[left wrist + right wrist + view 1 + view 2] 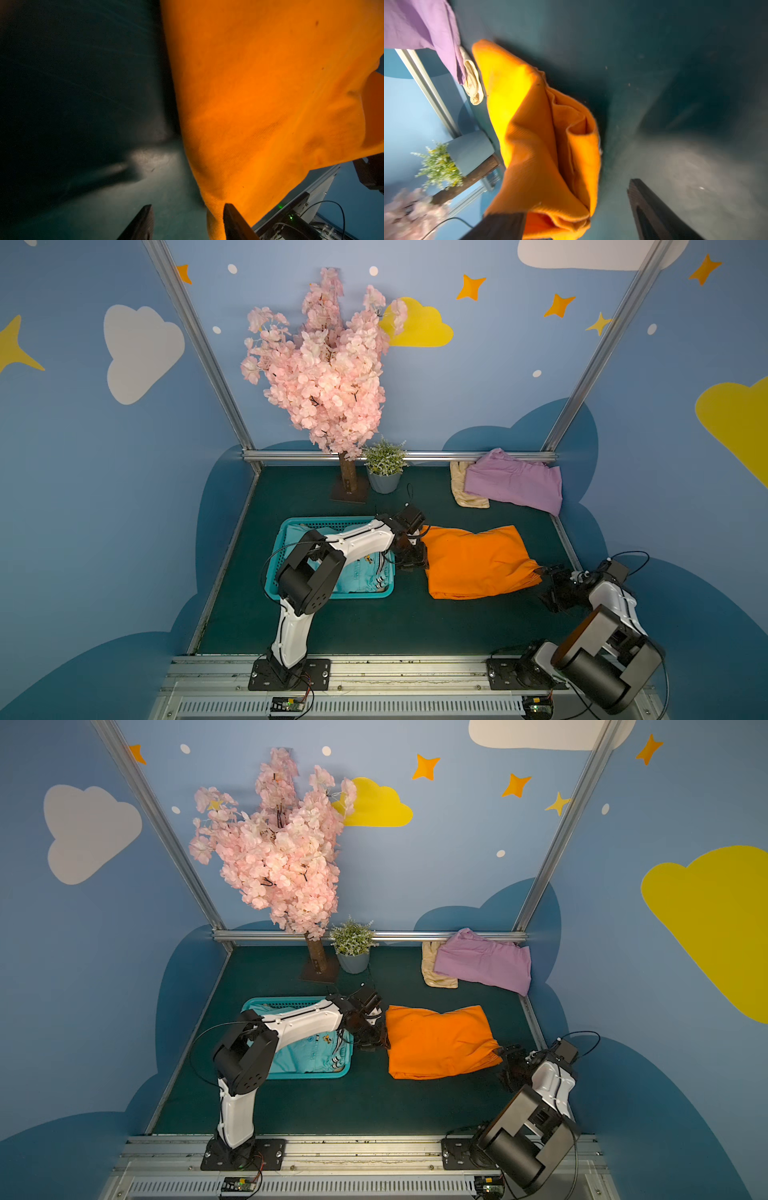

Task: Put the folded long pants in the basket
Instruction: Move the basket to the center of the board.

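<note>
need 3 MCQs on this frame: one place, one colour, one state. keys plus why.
1. Where is the bright orange folded cloth?
A) on a lilac cloth
B) on the dark green table beside the teal plastic mesh basket
C) inside that basket

2. The basket's folded cloth is:
A) light teal
B) lilac
C) orange

3. The right gripper has its jaws:
A) shut on the orange cloth
B) apart
C) out of view

1 B: it lies on the table outside the basket's rim.
2 A: light teal with striped cuffs shows inside.
3 B: the right wrist view shows both fingers wide apart.
</note>
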